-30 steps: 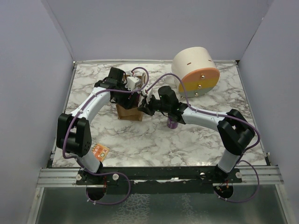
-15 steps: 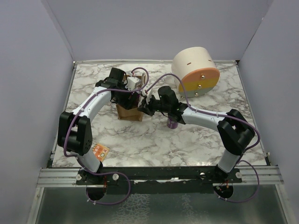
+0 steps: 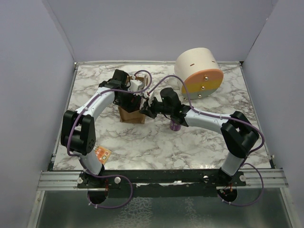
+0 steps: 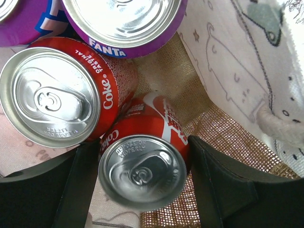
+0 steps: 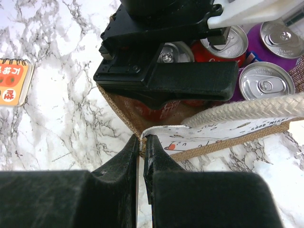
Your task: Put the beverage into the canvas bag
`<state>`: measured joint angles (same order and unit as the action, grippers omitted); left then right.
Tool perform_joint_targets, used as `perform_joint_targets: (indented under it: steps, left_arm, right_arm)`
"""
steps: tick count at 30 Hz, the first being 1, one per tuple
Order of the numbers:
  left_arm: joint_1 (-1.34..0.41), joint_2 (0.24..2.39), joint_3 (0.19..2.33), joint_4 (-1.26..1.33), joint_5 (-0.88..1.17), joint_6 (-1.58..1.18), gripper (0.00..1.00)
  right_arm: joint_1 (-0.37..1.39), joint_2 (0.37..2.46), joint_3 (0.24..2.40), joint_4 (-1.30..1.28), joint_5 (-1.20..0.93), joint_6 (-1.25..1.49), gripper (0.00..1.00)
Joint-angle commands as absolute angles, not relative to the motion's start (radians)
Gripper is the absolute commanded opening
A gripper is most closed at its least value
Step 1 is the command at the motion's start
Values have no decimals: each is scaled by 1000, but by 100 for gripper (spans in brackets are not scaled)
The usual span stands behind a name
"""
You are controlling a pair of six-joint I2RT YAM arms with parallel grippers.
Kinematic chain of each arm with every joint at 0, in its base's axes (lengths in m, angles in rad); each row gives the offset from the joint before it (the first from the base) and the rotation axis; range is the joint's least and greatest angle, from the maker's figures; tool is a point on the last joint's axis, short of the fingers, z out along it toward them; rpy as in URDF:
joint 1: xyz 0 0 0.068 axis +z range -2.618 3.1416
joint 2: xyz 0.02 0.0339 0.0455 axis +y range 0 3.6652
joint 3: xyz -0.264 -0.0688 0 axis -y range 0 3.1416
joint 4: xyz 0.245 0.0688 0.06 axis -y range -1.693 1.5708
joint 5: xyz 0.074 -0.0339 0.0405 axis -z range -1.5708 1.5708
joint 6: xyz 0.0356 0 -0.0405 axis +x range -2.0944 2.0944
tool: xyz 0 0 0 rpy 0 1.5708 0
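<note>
The beverage, a red Coke can [image 4: 142, 171], leans inside the canvas bag [image 3: 132, 114], a small tan tote with a printed cream lining [image 4: 223, 76]. My left gripper [image 4: 142, 185] reaches down into the bag. Its fingers flank the can closely and stand open, just off its sides. The can's top is blurred. My right gripper [image 5: 142, 142] is shut on the bag's rim [image 5: 223, 128] at a near corner and holds the mouth open. A second Coke can [image 4: 52, 97] and a purple Fanta can [image 4: 123, 23] lie in the bag too.
A purple can [image 3: 175, 126] stands on the marble under the right forearm. A large cream cylinder with an orange-yellow face [image 3: 199, 72] lies at the back right. An orange notepad [image 3: 101, 154] lies near the left base. White walls enclose the table.
The left gripper's fingers have parted a little around the Coke can, and the left arm has shifted slightly. The right arm and the bag have stayed put.
</note>
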<state>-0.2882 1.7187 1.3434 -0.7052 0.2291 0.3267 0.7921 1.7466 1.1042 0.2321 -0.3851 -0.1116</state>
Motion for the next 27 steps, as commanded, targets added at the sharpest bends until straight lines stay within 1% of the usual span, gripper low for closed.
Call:
perform_joint_targets:
  steps: [1, 14, 27]
  left_arm:
    - [-277, 1736, 1342, -805, 187, 339, 75]
    - [-276, 1736, 1350, -823, 187, 344, 88]
    - [-276, 1711, 1442, -847, 202, 342, 99]
  right_arm:
    - [793, 1730, 1132, 225, -406, -124, 1]
    - [793, 1735, 1134, 222, -410, -129, 1]
    - [793, 1739, 1140, 216, -418, -133, 1]
